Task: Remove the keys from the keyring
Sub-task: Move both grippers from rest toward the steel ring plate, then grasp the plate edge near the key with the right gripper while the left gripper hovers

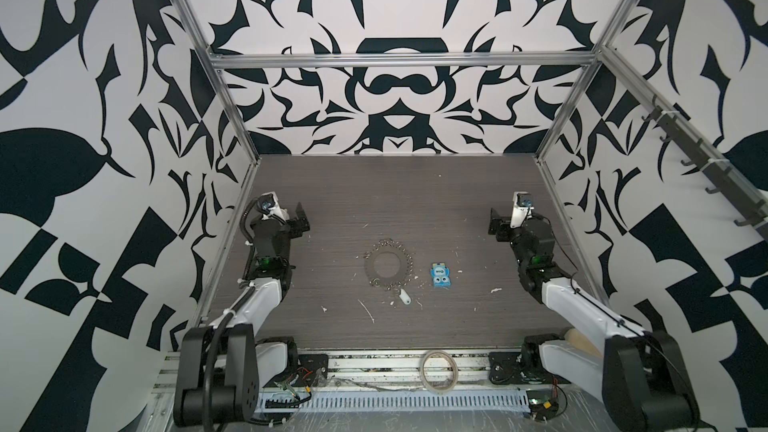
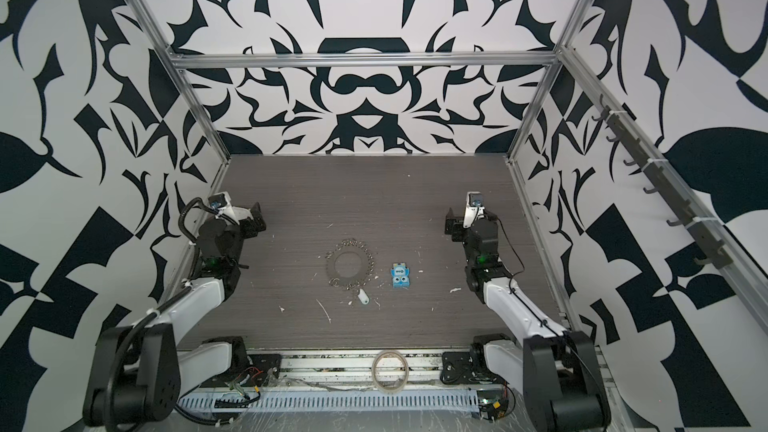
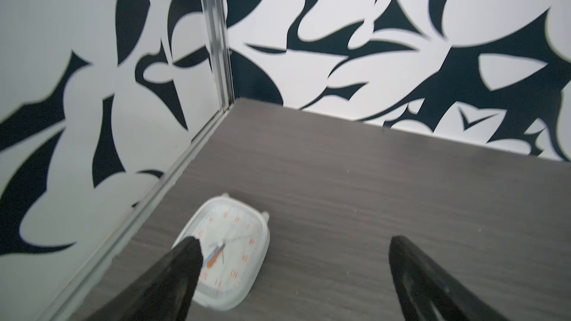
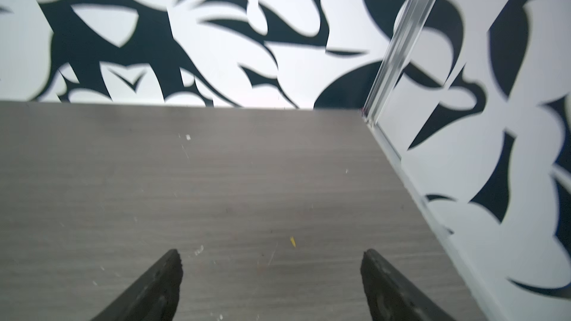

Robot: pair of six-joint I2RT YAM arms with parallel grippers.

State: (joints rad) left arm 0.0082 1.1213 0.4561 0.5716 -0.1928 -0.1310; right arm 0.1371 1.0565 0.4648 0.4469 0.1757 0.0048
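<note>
In both top views the keyring point(image 1: 370, 268) lies mid-table point(image 1: 374, 201), the key point(image 1: 405, 297) at its near rim and a blue block point(image 1: 440, 277) beside it. Left wrist: the left gripper point(image 3: 293, 242) gapes wide, holding nothing, by a clock point(image 3: 234, 236). Right wrist: the right gripper point(image 4: 270, 257) is spread, holding nothing, over the table

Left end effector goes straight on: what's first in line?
Probably the white clock, ahead of one finger of the left end effector; else bare table to the back wall. Depth unclear.
</note>
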